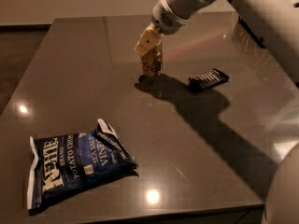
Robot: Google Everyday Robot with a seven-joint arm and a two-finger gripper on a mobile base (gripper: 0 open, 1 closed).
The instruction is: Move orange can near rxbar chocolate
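Note:
The orange can (153, 62) is upright, at or just above the dark table (74, 78), left of the rxbar chocolate (209, 78), a flat black bar with pale stripes. About a can's width of table separates them. My gripper (148, 45) comes down from the upper right and is shut on the can's top half, its pale fingers (145, 40) covering the lid.
A large blue Kettle chip bag (77, 167) lies at the front left of the table. My white arm (243, 3) crosses the upper right and its shadow falls over the table's right half. The front edge of the table runs along the bottom.

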